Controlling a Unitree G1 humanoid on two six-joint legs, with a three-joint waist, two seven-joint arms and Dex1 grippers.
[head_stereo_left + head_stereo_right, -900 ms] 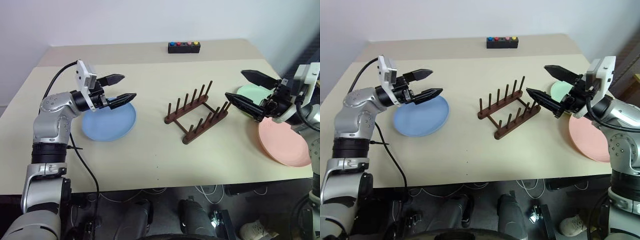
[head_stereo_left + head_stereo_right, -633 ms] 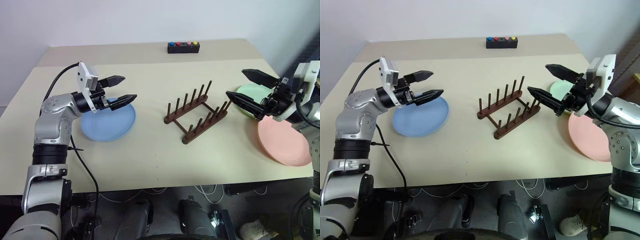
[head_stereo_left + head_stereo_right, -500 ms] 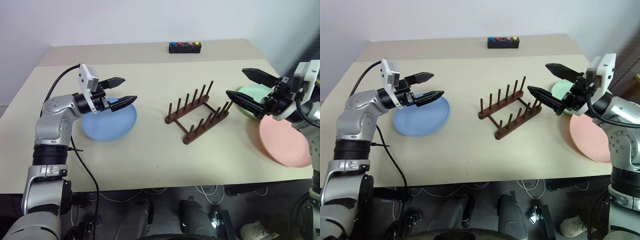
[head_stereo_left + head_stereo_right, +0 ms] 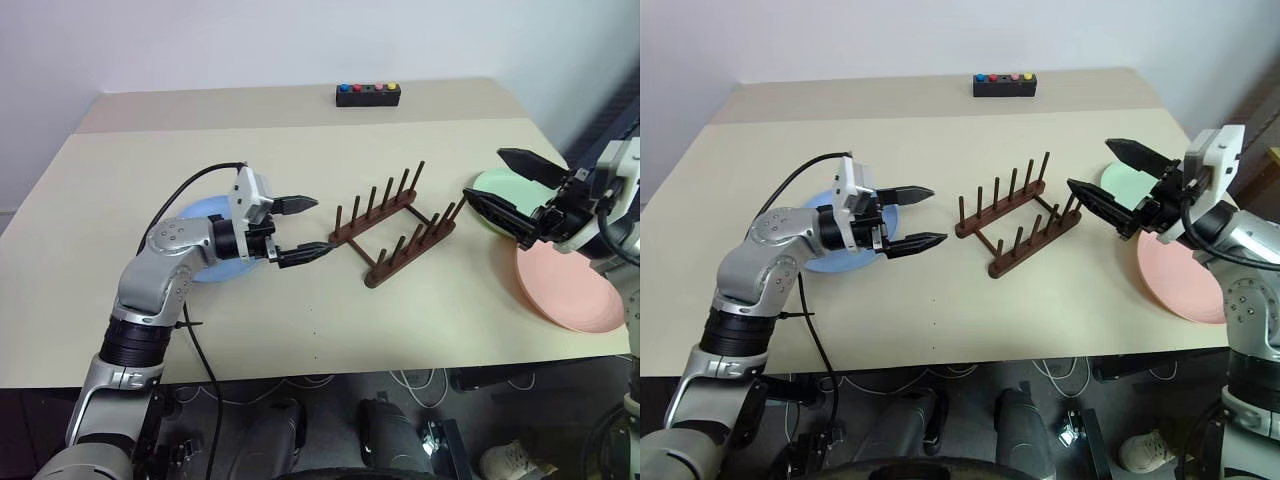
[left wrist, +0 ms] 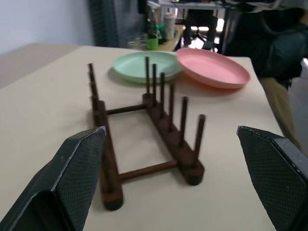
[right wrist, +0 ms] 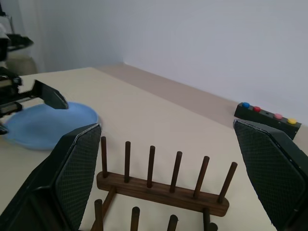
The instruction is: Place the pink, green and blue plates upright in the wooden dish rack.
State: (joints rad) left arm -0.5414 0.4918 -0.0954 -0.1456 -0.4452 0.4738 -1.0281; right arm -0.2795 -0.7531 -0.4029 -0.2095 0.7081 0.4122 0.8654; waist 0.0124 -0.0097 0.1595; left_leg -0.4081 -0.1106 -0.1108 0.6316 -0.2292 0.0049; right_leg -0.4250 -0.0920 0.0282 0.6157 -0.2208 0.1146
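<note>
Both jaws stand wide open and hold nothing. The left gripper [image 4: 303, 228] points at the wooden dish rack [image 4: 395, 236], with the blue plate [image 4: 205, 250] behind it. The right gripper [image 4: 503, 191] hangs above the green plate [image 4: 500, 185], the pink plate [image 4: 565, 285] beside. The plates look stiff, light and smooth; I would grip them at the rim.

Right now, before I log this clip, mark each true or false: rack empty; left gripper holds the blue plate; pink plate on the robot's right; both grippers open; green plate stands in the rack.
1. The wooden dish rack is empty: true.
2. The left gripper holds the blue plate: false, it holds nothing; the plate lies flat behind it.
3. The pink plate lies on the robot's right: true.
4. Both grippers are open: true, the right gripper too.
5. The green plate stands in the rack: false, it lies flat on the table.
</note>
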